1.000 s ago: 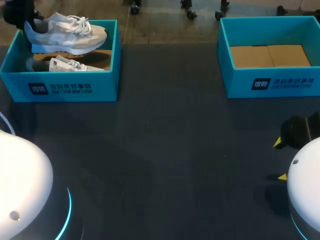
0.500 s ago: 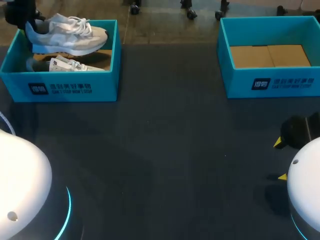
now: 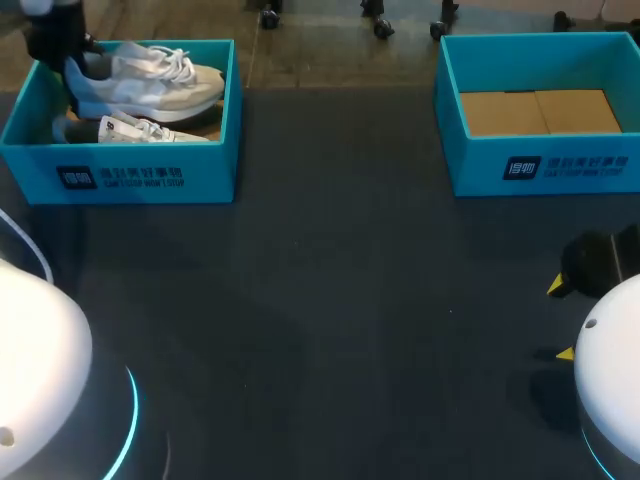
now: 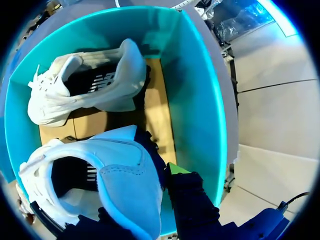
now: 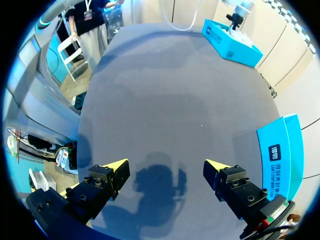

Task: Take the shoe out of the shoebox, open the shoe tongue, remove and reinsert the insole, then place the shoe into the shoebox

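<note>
Left wrist view: our left gripper (image 4: 144, 196) pinches the shoe (image 4: 122, 177) by its heel, raised over the shoebox (image 4: 200, 100). We judge placement underway; next, lower and release it inside. Our right gripper (image 5: 165, 167) hangs open, empty.

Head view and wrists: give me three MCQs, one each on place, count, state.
1. Where is the white lace-up sneaker held by the left gripper? A on the table; B over the left teal cardboard shoebox; C in the right shoebox.
2. White sneakers in view? A one; B three; C two.
3. Right gripper? A open, empty; B shut on an insole; C shut on a lace.
B: its heel is gripped above that box's floor. C: a second white sneaker lies inside the box. A: only dark table between its tips.
</note>
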You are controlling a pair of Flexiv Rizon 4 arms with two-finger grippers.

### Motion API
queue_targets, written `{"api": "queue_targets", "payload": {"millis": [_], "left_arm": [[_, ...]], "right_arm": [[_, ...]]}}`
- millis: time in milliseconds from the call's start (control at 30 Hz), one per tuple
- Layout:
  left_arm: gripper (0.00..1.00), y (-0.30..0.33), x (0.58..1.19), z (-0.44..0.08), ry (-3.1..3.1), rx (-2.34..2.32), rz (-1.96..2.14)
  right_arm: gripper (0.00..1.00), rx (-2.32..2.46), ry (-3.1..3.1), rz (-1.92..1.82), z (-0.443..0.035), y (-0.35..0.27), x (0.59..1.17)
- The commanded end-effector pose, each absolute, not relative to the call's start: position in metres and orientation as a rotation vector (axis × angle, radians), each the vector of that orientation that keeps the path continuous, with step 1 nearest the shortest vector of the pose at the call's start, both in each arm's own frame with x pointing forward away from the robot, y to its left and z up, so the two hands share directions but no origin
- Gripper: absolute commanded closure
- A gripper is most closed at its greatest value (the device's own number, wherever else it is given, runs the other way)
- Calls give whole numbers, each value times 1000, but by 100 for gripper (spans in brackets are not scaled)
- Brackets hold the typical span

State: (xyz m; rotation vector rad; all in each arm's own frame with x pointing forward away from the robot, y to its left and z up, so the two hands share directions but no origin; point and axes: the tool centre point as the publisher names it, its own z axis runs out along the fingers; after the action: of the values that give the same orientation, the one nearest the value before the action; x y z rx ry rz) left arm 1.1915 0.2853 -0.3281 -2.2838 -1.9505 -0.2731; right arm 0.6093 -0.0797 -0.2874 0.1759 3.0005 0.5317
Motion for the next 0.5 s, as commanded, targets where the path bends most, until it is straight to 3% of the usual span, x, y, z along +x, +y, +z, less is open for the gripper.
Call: {"api": "queue_targets", "payload": {"millis": [33,500], "left_arm": [[100,284,1207,-336,-1955,-2268,-246],[100,286,1212,-357,-1955,-2259,-230]], "right_arm": [[0,177,2998,527,-288,-79,608],[0,177,2998,527,-288,-79,608]]}}
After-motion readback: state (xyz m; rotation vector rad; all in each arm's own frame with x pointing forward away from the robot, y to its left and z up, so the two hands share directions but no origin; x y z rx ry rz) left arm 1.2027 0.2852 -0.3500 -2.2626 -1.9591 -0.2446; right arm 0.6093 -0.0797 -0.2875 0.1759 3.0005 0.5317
